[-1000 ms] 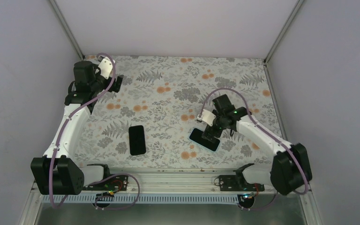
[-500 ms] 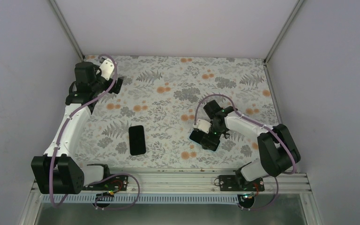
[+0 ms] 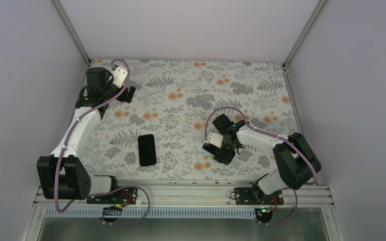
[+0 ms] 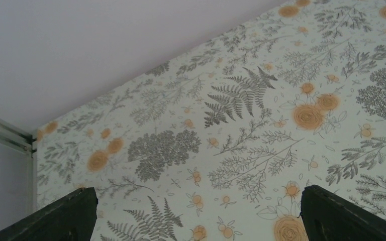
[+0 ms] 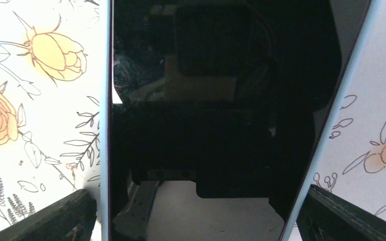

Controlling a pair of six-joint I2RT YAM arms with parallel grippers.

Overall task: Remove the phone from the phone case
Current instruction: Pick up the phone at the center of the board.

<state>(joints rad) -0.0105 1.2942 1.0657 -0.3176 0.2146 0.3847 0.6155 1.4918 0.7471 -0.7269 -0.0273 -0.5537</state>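
Note:
A phone (image 5: 216,100) with a dark glossy screen sits in a light blue case (image 5: 104,150) on the floral cloth at the front right. My right gripper (image 5: 196,221) is open and low over it, one finger just outside each long edge of the case. In the top view the right gripper (image 3: 219,148) covers most of the phone (image 3: 227,157). My left gripper (image 3: 126,93) is open and empty at the far left of the table, and its wrist view (image 4: 196,216) shows only cloth between the fingers.
A second flat black phone-shaped slab (image 3: 147,149) lies on the floral cloth (image 3: 181,100) left of centre, near the front. Grey walls close the table on the left, back and right. The metal rail (image 3: 181,193) runs along the front edge.
My right arm has folded inward and brought its gripper down over the cased phone, now straddling it. My left gripper has shifted slightly right at the far left corner.

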